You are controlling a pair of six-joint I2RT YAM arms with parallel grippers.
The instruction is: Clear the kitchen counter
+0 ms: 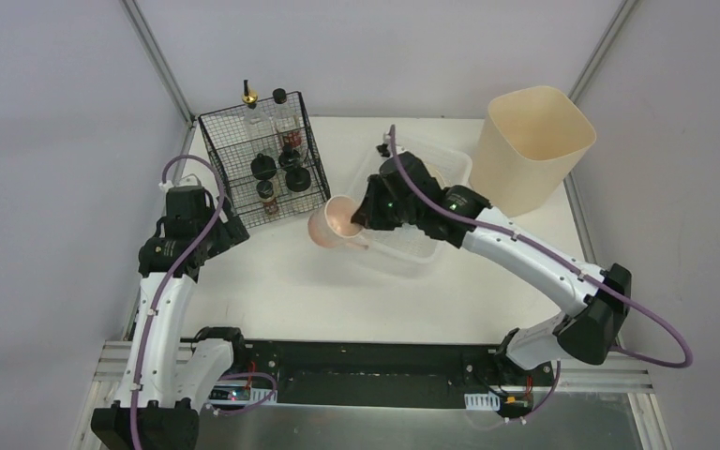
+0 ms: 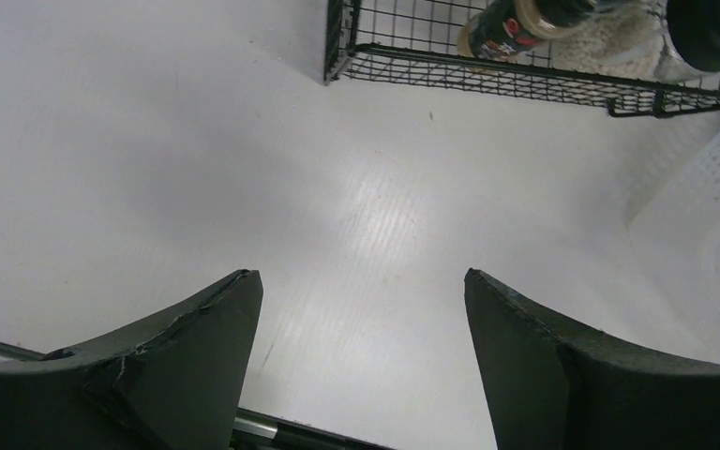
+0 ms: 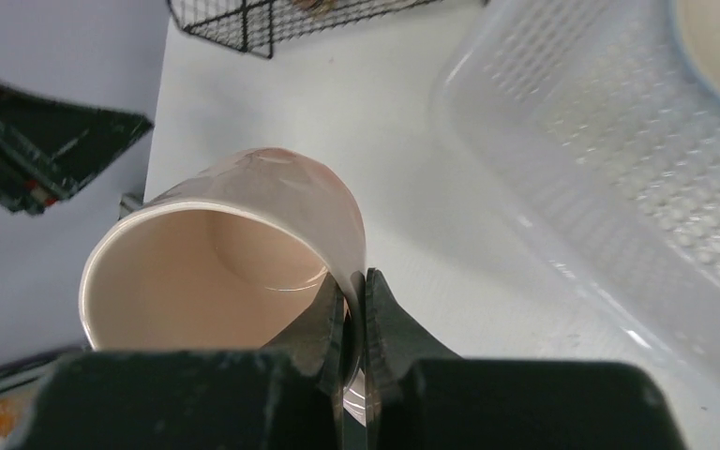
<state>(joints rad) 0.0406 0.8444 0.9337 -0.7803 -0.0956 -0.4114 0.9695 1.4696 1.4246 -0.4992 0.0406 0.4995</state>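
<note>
A: How far along are we?
B: Our right gripper is pinching the wall of the pale pink ceramic mug, held aloft at nine o'clock of the white perforated plastic basket. Our left gripper gapes, empty.
A: And the flat white kitchen counter?
B: It's beneath us. We judge only this mug is left to stow.

The basket at the far edge of the bench is largely covered by the right arm. Labels on the bottles in the wire rack at the far left corner cannot be read. The lower rim of the mug is hidden by the right gripper.
</note>
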